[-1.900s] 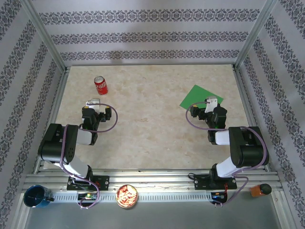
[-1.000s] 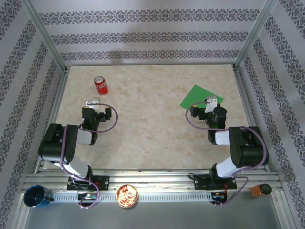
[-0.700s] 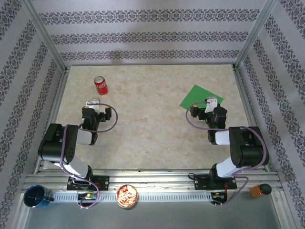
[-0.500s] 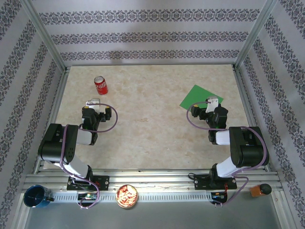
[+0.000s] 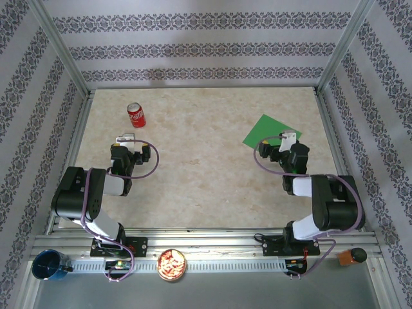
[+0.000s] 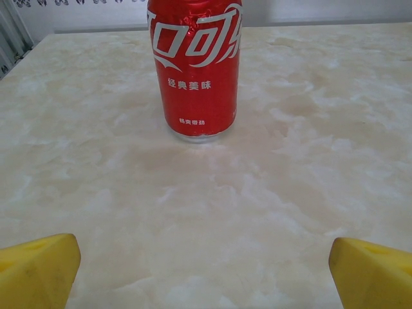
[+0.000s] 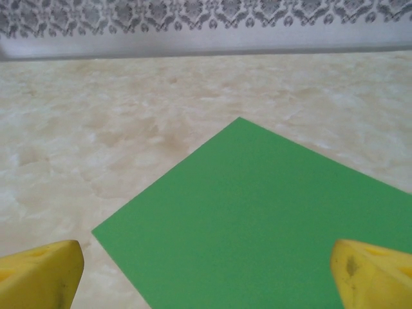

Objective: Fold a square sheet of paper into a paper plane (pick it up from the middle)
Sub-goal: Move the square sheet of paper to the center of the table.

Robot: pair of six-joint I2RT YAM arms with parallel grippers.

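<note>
can (image 5: 136, 114): red, upright, far left on the table, standing alone
table (image 5: 206, 187): beige marbled top, bare through the middle
bowl (image 5: 172, 264): round, near edge left of centre, holds pinkish-orange bits
cup (image 5: 49, 265): blue, near left corner
orange thing (image 5: 351, 256): small, near right corner, too small to tell
walls (image 5: 206, 45): pale, with dark patterned stripes on the left, far and right sides

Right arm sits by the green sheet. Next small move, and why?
Probably ease the right end effector forward and down over the middle of the paper: it is open and empty, and the paper lies flat, unfolded, just ahead.
</note>
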